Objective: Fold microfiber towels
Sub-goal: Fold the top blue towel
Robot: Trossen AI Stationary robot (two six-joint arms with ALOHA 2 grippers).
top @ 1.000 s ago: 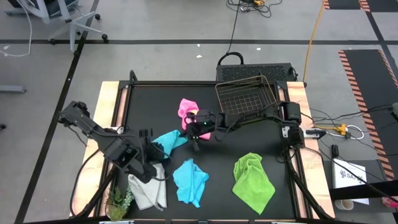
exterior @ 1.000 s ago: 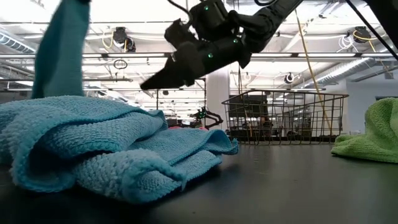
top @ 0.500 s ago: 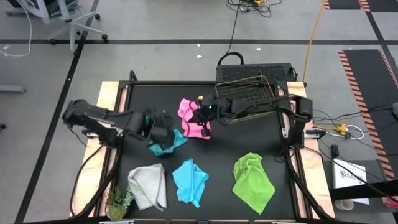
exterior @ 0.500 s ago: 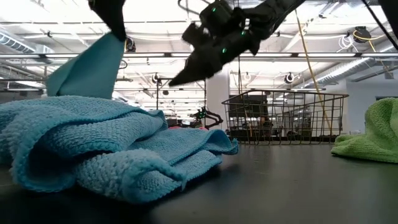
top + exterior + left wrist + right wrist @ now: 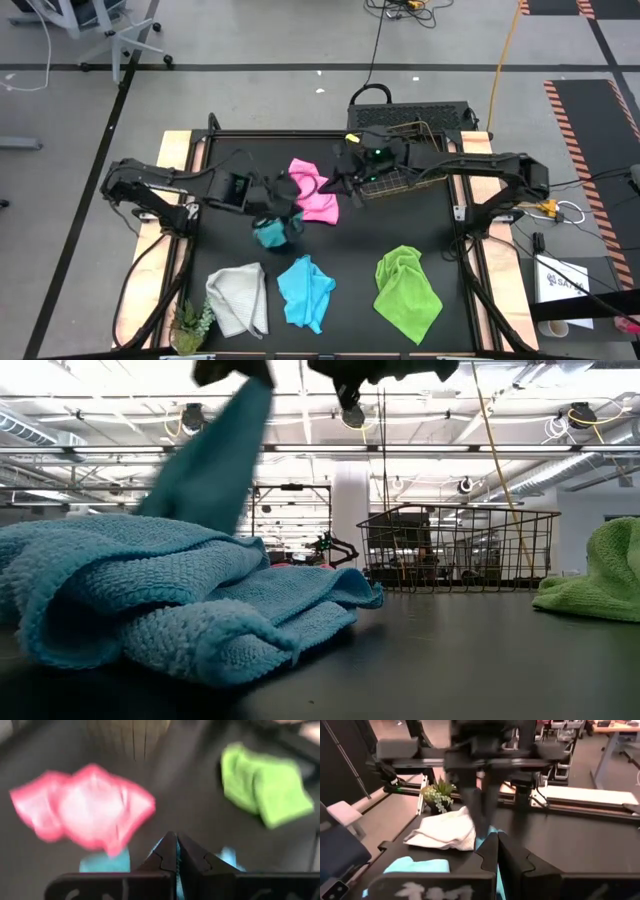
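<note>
My left gripper [image 5: 285, 203] hangs over the table's middle, shut on a light blue towel [image 5: 270, 232] that dangles below it. Just beyond lies the pink towel [image 5: 316, 196], flat on the table. My right gripper [image 5: 337, 182] is shut and raised over the pink towel's far right side, near the wire basket; in the high view nothing hangs from it [image 5: 348, 400]. Near the front edge lie a second light blue towel [image 5: 305, 290], a white-grey towel [image 5: 238, 298] and a lime green towel [image 5: 407, 285]. My left gripper pinches the light blue towel's narrow top end [image 5: 255, 388] between its two fingers [image 5: 165, 851]. The fingers slant down from the table's left side. The towel hangs slack below them and widens downward; its lower end is hidden behind the near blue towel [image 5: 150, 600].
A wire basket [image 5: 400, 150] stands at the far edge, right of the middle. A small green plant [image 5: 190, 322] sits at the near left corner. Bare black table shows between the pink towel and the lime green towel.
My left gripper has swung toward the table's right and far side with the light blue towel and has rolled. The towel, already hanging from my left gripper before, now hangs bunched below it. My right gripper has risen and drawn back toward the basket, staying shut.
</note>
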